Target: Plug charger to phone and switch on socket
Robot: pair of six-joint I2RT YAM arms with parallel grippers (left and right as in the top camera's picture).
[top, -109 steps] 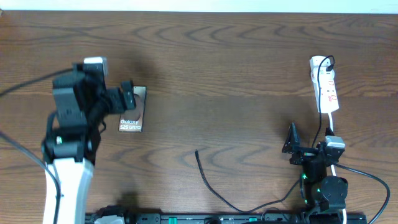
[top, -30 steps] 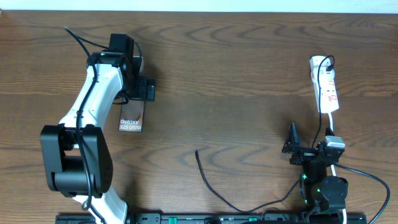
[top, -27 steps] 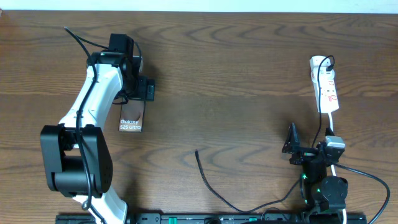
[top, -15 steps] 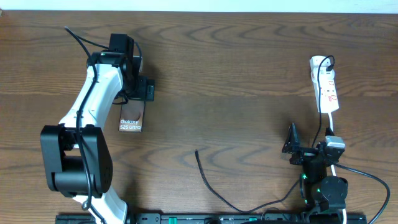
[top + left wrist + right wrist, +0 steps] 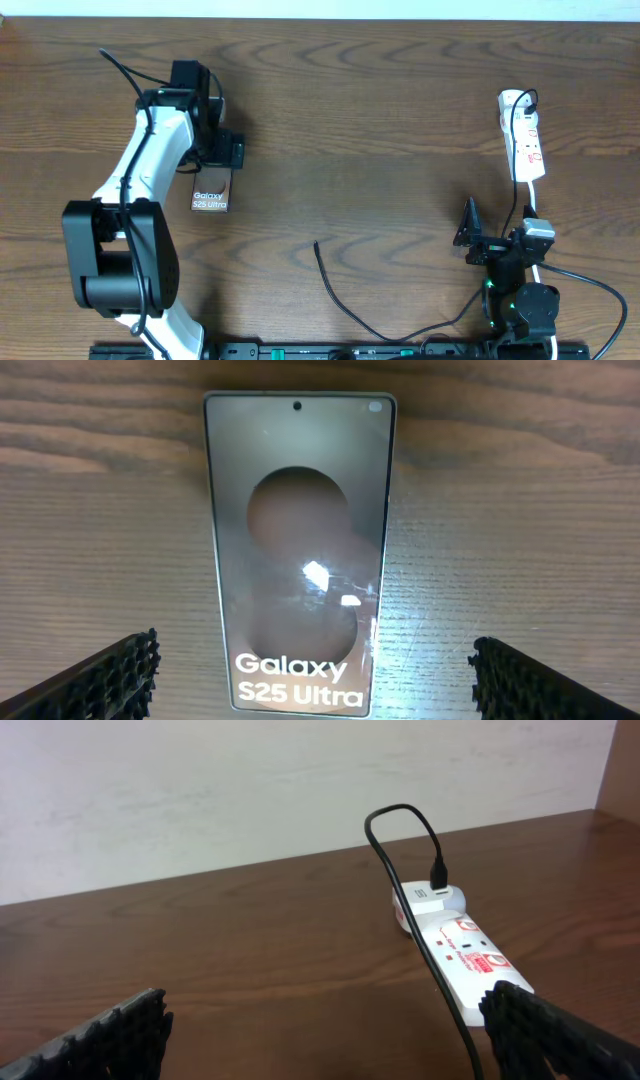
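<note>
The phone [image 5: 211,188] lies flat on the left of the table, bronze-brown with white "Galaxy S25 Ultra" lettering. My left gripper [image 5: 226,154] hangs over its far end, open. In the left wrist view the phone [image 5: 300,540] fills the middle, and the left gripper [image 5: 314,660] straddles its lettered end without touching it. The charger [image 5: 335,292], a thin black cable, lies at the front centre, its plug tip pointing at the table's far edge. The white socket [image 5: 523,135] sits at the right. My right gripper [image 5: 466,228] stands open and empty short of the socket [image 5: 465,955].
A black cable [image 5: 400,830] is plugged into the socket's far end and runs along the strip toward my right arm. The socket's white cord [image 5: 533,205] leads back past the right arm's base [image 5: 520,300]. Bare wood lies between phone and socket.
The left arm has shifted slightly left over the phone's far end in the last half second. The right arm, cable, phone and socket have not moved.
</note>
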